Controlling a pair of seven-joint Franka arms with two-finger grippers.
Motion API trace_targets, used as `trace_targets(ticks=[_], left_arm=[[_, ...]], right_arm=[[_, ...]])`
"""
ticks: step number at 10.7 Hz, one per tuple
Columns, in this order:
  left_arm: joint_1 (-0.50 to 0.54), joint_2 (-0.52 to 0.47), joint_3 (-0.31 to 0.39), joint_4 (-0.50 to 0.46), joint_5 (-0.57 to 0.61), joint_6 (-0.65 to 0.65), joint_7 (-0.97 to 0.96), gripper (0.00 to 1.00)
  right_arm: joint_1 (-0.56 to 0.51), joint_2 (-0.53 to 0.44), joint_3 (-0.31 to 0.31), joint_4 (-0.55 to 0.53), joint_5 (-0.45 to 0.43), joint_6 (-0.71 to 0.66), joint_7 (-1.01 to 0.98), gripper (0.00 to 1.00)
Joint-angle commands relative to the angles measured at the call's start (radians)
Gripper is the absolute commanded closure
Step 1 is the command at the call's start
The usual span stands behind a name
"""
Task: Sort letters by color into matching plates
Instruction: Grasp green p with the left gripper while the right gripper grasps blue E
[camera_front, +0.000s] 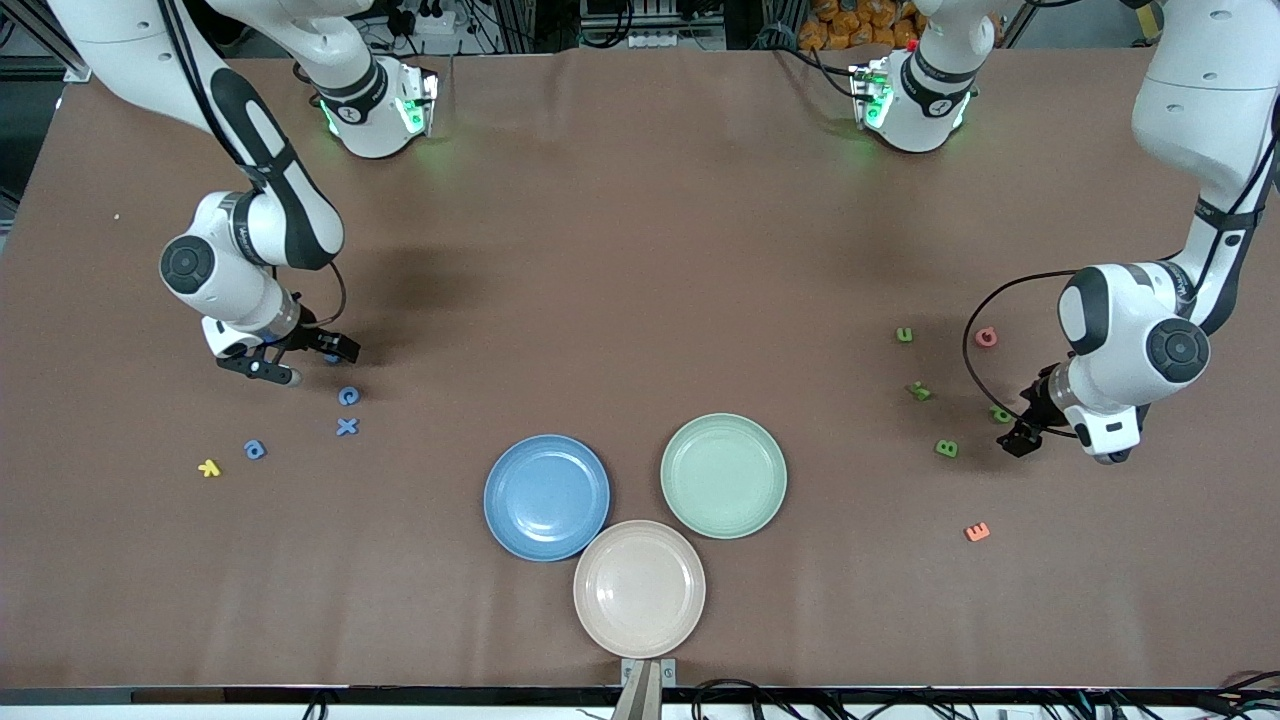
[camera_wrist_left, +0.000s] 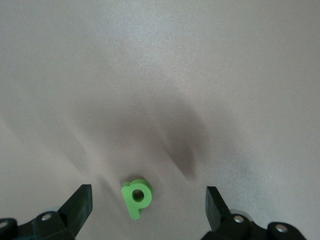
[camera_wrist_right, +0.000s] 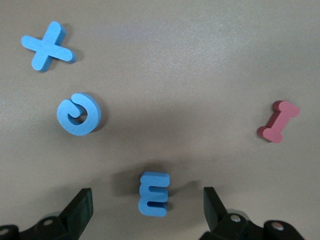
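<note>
Both arms crouch low to pick; left gripper (camera_front: 1022, 437), lower right of frame, open astride green letter (camera_wrist_left: 136, 197); right gripper (camera_front: 300, 360), left of frame, open astride blue E (camera_wrist_right: 154, 193); plates (camera_front: 546, 497) bare

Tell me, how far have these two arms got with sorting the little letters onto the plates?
Nothing is sorted yet: the blue plate, green plate and beige-pink plate hold no letters. In hand: the open right gripper hangs over a blue E, and the open left gripper over a green P. Every letter remains on the table, so all sorting is left.
</note>
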Motion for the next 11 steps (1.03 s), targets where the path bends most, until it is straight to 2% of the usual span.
trace_targets(ticks=[1, 3, 5, 8, 11], left_arm=[[-0.008, 0.076, -0.003, 0.075, 0.039, -0.011, -0.134, 0.00], [-0.028, 0.114, -0.002, 0.115, 0.045, -0.011, -0.203, 0.00], [-0.026, 0.113, -0.002, 0.114, 0.060, -0.011, -0.215, 0.00], [-0.031, 0.105, -0.003, 0.114, 0.060, -0.017, -0.254, 0.00], [-0.029, 0.091, -0.005, 0.102, 0.062, -0.044, -0.254, 0.00]], right_arm=[[-0.003, 0.006, 0.001, -0.007, 0.014, 0.012, 0.005, 0.07], [-0.007, 0.013, 0.001, -0.007, 0.014, 0.012, 0.000, 0.10], [-0.013, 0.035, 0.001, -0.007, 0.014, 0.043, -0.004, 0.15], [-0.013, 0.041, 0.001, -0.007, 0.014, 0.044, -0.007, 0.28], [-0.013, 0.041, 0.001, -0.007, 0.014, 0.043, -0.006, 0.28]])
